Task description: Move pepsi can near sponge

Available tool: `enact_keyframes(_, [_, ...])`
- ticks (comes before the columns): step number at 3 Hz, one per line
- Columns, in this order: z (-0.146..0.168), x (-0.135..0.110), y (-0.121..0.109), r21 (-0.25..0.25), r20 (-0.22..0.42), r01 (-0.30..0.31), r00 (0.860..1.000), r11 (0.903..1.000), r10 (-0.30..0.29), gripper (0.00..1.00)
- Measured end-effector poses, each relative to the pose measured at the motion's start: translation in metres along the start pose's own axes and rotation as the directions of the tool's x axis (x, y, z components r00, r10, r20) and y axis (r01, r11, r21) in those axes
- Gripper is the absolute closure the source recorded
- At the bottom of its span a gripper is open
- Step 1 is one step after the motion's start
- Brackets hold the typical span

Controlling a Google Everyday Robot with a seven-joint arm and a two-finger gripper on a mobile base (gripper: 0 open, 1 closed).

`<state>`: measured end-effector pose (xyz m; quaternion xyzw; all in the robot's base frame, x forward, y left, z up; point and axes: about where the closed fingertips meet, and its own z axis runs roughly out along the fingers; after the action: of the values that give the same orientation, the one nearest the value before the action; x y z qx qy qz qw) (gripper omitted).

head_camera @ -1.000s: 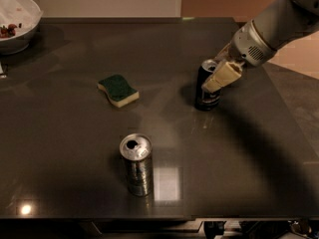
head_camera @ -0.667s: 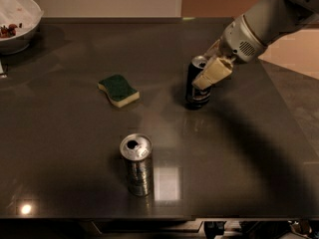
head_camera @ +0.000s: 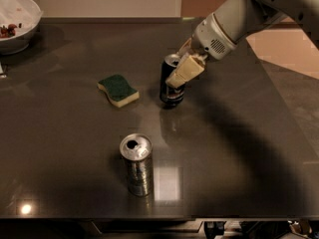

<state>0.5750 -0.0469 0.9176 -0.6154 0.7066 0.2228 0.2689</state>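
The pepsi can (head_camera: 170, 86), dark with a silver top, stands upright at the middle of the dark table. My gripper (head_camera: 182, 68) reaches in from the upper right and is shut on the can's upper part, with a pale finger (head_camera: 186, 69) across its right side. The sponge (head_camera: 118, 89), green on top and pale yellow below, lies flat to the left of the can, a short gap away.
A plain silver can (head_camera: 136, 165) stands upright nearer the front edge, below the sponge. A white bowl (head_camera: 19, 23) with food sits at the far left corner. The table's right edge (head_camera: 284, 103) runs diagonally behind my arm.
My gripper has carried the pepsi can leftward across the table, closer to the sponge. The sponge and the silver can have not moved.
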Motion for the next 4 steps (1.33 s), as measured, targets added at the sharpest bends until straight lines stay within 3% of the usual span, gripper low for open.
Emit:
enact_keyframes(1, [0.022,-0.011,0.003,-0.038,0.014,0.014,1.000,0.9992,-0.014,1.00])
enact_keyframes(2, [0.038,-0.017,0.003,-0.047,0.008,0.028,1.000,0.9985,-0.027,0.83])
enact_keyframes(4, [0.050,-0.025,0.000,-0.052,0.009,0.071,0.997,0.9962,-0.070,0.36])
